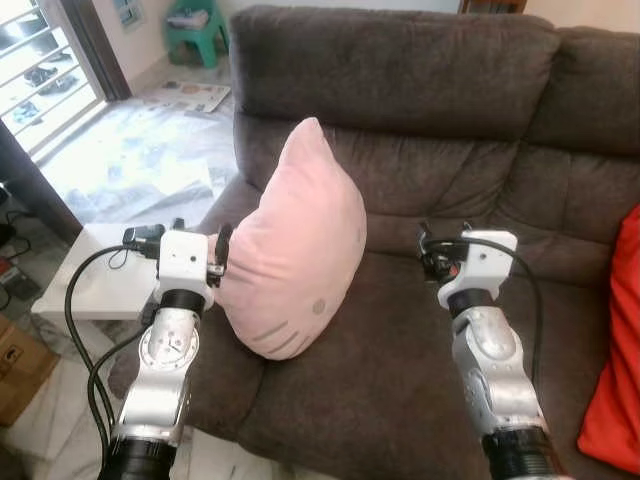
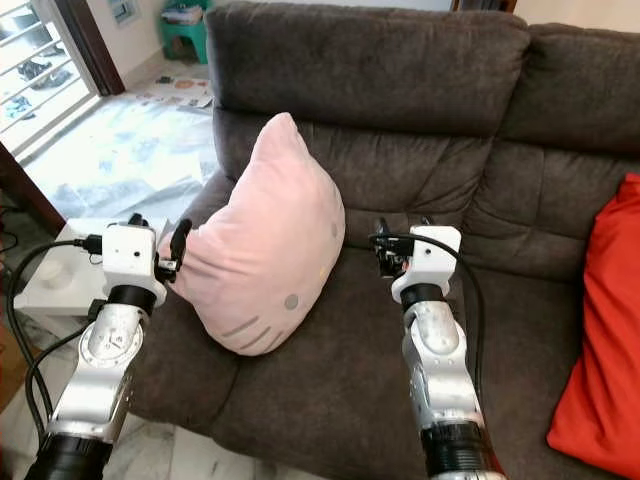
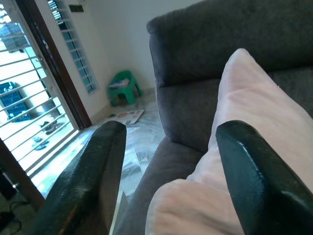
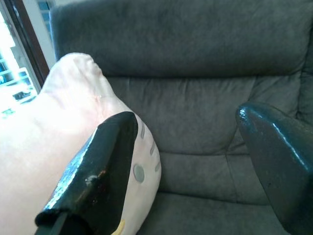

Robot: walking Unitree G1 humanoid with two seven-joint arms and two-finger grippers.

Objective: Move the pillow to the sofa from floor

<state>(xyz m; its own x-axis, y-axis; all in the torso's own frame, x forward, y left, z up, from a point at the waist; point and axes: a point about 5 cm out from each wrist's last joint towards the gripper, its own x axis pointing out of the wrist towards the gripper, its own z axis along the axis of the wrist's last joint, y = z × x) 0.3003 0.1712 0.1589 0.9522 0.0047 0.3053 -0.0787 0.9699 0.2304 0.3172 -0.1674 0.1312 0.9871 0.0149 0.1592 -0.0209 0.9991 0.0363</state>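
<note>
On the seat cushion of the dark brown fabric sofa (image 1: 400,380), between the two grippers, the pale pink cat-face plush pillow (image 1: 292,245) stands on edge, its upper corner leaning toward the backrest. The left gripper (image 1: 200,243) is positioned at the pillow's armrest-side edge. In the left wrist view its two black fingers (image 3: 254,171) are spread wide, one on each side of a pink corner of the pillow (image 3: 234,161); the pillow fabric lies against the inner finger, but no clamping is visible.

The right gripper (image 1: 440,238) hovers above the seat, just beside the pillow's far edge and clear of it in the head views. In the right wrist view its fingers (image 4: 98,176) are also wide apart, holding nothing, with the pillow (image 4: 44,132) ahead of one finger and the sofa backrest beyond.

Outboard of the right gripper, a red cushion (image 1: 615,350) rests at the sofa's end. Outboard of the left gripper, past the armrest, stands a white low side table (image 1: 100,280). Beyond that lies pale marble floor (image 1: 130,160), with a green plastic stool (image 1: 195,30) near the wall
</note>
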